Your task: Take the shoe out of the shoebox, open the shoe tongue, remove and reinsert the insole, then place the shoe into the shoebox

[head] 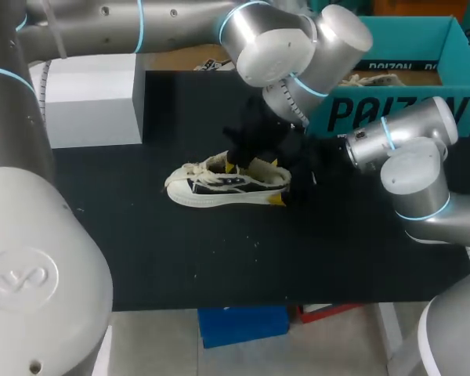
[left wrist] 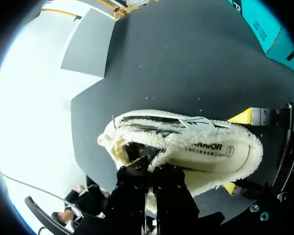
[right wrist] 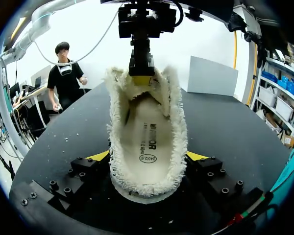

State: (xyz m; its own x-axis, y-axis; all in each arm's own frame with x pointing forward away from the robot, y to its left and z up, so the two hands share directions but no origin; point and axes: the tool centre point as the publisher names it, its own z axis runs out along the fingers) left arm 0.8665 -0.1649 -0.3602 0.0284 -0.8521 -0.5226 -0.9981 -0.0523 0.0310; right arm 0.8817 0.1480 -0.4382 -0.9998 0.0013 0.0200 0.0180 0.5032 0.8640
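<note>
Shoe [head: 219,188] stands on its sole on the black tabletop [head: 219,266], outside the shoebox [head: 399,113]. Cream sole, dark upper, fleecy pale lining. Toe points away from the shoebox, heel toward it.

Right tool [head: 271,182] is at the shoe's heel end, arm coming in from the shoebox side. In the right wrist view its yellow-tipped fingers [right wrist: 196,155] sit one on each flank of the heel, both pressed against the shoe, so the tool is clamped on the shoe. The left wrist view shows the same two yellow tips on either side of the heel.

Left tool [head: 235,166] comes down onto the shoe's opening from above. Its dark fingers [left wrist: 134,178] are drawn nearly together at the fleecy edge of the shoe tongue [right wrist: 154,88], pinching it near the laces. Seen from the heel, this tool [right wrist: 140,78] stands upright at the far end of the opening.

Insole [right wrist: 148,142] sits inside the shoe, flat along the bottom, with print on it.

Teal shoebox stands open beyond the shoe's heel end, apart from it. White box [head: 94,98] stands well beyond the shoe's toe end, toward the left arm's side.
</note>
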